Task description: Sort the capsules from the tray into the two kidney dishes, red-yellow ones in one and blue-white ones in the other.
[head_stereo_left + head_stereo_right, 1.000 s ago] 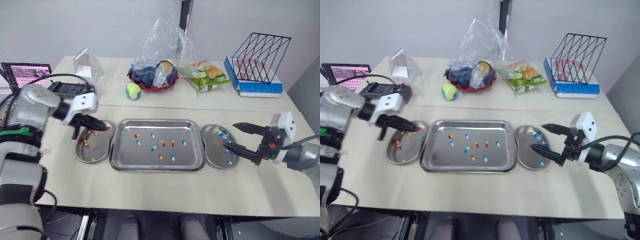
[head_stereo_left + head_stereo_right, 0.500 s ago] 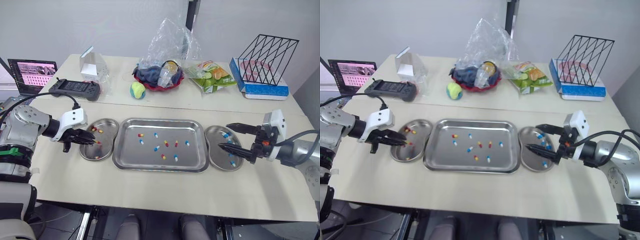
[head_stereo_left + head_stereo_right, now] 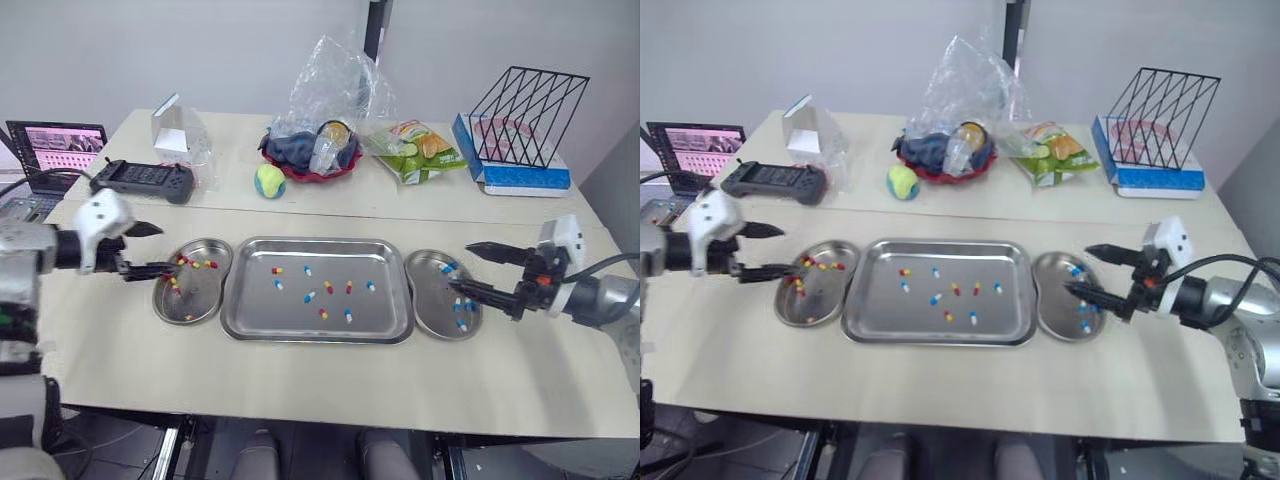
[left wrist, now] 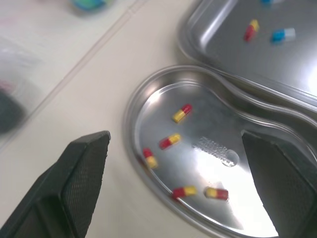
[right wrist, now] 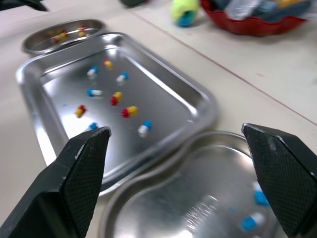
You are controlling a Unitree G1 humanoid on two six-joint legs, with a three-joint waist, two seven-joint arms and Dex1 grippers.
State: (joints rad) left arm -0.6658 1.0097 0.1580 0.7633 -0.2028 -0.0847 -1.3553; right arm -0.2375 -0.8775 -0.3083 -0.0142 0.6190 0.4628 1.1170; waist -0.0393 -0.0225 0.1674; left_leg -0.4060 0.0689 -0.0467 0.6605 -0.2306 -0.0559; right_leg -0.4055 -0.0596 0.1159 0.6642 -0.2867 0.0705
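Left gripper [image 3: 167, 250] pulled back, jaws now wide, empty, at red-yellow dish [image 3: 196, 302] left of tray [image 3: 316, 337]; right gripper [image 3: 460, 266] wide, empty, over blue-white dish [image 3: 430, 302].

Far side of the table [image 3: 300, 385], left to right: laptop [image 3: 55, 148], black controller [image 3: 140, 180], ball [image 3: 267, 181], red bowl [image 3: 305, 165], snack bag [image 3: 418, 150], wire rack [image 3: 530, 115].

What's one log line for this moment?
left gripper: open, empty, at red-yellow dish | right gripper: open, empty, at blue-white dish | tray: mixed capsules remain
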